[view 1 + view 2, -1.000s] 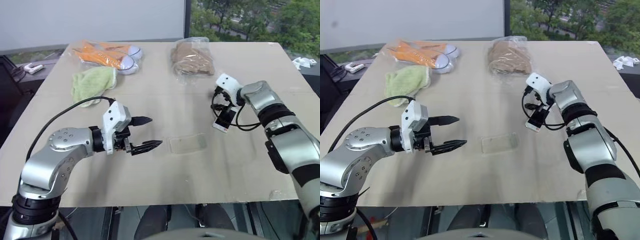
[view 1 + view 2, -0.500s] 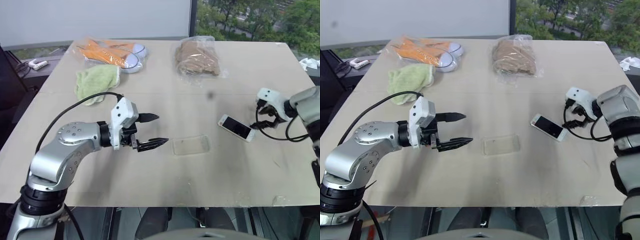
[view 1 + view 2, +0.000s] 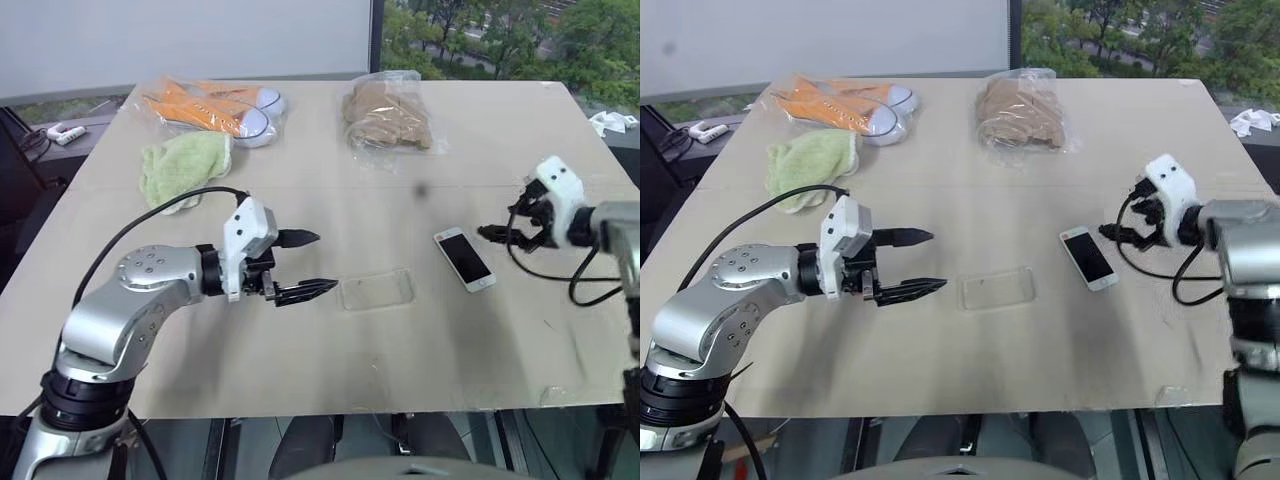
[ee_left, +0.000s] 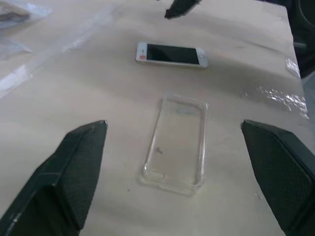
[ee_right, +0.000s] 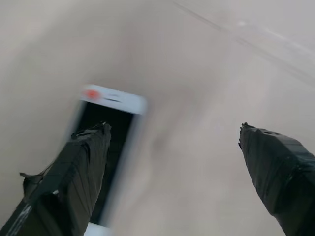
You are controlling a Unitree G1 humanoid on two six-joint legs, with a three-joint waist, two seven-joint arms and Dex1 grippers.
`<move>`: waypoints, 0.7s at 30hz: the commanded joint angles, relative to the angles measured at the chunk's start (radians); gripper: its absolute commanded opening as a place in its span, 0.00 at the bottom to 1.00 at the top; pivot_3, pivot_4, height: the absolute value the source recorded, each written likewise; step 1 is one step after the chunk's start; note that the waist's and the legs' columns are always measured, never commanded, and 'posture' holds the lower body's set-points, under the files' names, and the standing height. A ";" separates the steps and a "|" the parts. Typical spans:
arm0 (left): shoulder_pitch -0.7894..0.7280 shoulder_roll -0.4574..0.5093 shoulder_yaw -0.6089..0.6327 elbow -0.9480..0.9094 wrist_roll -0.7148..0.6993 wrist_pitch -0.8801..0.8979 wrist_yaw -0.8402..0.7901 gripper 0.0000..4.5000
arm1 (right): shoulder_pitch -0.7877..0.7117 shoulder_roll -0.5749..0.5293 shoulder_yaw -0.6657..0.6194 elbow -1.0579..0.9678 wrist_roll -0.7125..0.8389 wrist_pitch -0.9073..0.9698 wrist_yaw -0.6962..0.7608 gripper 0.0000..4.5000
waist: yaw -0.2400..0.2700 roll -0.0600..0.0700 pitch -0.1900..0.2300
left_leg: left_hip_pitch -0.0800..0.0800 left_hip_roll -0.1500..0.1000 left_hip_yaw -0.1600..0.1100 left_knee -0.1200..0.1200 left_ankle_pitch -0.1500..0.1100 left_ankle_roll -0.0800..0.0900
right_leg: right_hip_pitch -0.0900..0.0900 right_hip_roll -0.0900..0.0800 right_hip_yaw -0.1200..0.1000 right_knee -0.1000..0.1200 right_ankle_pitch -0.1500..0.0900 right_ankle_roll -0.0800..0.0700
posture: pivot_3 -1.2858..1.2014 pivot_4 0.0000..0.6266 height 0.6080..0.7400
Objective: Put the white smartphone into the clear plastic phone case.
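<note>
So the big tan desk is taking up most of the head view, and everything is lying flat on it. Up along the far edge, upper left of the frame, a clear bag with orange and white shoes is sitting next to a light green cloth that's just below it. Upper middle, a crinkly bag of brown stuff is resting near the back edge.

My left fingers are hanging spread wide apart in the left-centre of the frame, gripping nothing, tips pointing toward the middle of the desk. In the left wrist view I'm seeing both fingers framing the clear plastic phone case, which is lying open side up on the bare desk, not touching either one. In the head view that case is sitting just right of my left fingertips, about centre frame, a bit below the middle.

My right fingers are hovering at the right side of the frame, also wide open and holding nothing, tips pointing left at the phone. The white smartphone is lying screen up on the desk, right of centre, between the case and my right fingers, near the case but apart from it, and just beside my right fingertips without touching. The right wrist view is showing the phone blurred behind one finger.
</note>
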State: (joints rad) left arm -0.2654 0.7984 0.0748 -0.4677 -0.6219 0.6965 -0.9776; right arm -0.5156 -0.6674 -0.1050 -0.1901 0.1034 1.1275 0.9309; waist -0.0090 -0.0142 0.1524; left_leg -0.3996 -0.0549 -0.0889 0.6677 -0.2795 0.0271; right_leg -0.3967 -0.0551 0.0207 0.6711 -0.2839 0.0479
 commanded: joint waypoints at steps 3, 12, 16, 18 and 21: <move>0.005 0.016 0.016 -0.002 -0.005 -0.034 -0.020 0.99 | 0.171 0.136 -0.022 -0.348 0.007 0.114 -0.234 1.00 | -0.001 0.001 0.000 | 0.000 0.000 0.001 0.001 0.000 0.000 | 0.000 0.000 0.001 0.001 0.000 0.000 | 0.52 0.24 1.00; -0.040 0.016 -0.018 0.051 0.018 -0.066 -0.059 0.99 | 0.328 0.245 0.001 -0.280 -0.035 -0.076 -0.464 1.00 | -0.005 0.000 -0.001 | 0.003 -0.001 0.003 0.001 0.000 0.000 | 0.000 0.000 0.003 0.004 0.000 0.000 | 0.52 0.24 1.00; -0.044 0.019 -0.030 0.068 0.029 -0.081 -0.066 0.99 | 0.354 0.240 0.035 -0.269 -0.004 -0.068 -0.450 1.00 | -0.006 0.000 -0.001 | 0.004 0.000 0.003 0.001 0.000 0.000 | 0.000 0.001 0.003 0.005 0.000 0.000 | 0.52 0.24 1.00; -0.038 0.021 -0.037 0.068 0.038 -0.090 -0.069 0.99 | 0.375 0.250 0.041 -0.264 0.031 -0.043 -0.436 1.00 | -0.005 0.000 -0.001 | 0.005 0.000 0.003 0.001 0.000 0.000 | 0.000 0.001 0.003 0.005 0.000 0.000 | 0.52 0.24 1.00; -0.037 0.017 -0.037 0.068 0.042 -0.094 -0.068 0.99 | 0.394 0.241 0.058 -0.241 0.055 -0.035 -0.424 1.00 | -0.006 -0.002 -0.002 | 0.005 0.000 0.003 0.001 0.000 0.000 | 0.001 0.001 0.003 0.005 0.000 0.000 | 0.52 0.24 1.00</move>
State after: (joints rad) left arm -0.2988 0.8085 0.0292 -0.3817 -0.5783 0.6235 -1.0427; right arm -0.1575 -0.4211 -0.0896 -0.4586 0.1299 1.0593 0.4784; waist -0.0146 -0.0159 0.1504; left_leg -0.3948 -0.0551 -0.0862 0.6687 -0.2792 0.0268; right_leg -0.3959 -0.0542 0.0235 0.6761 -0.2840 0.0479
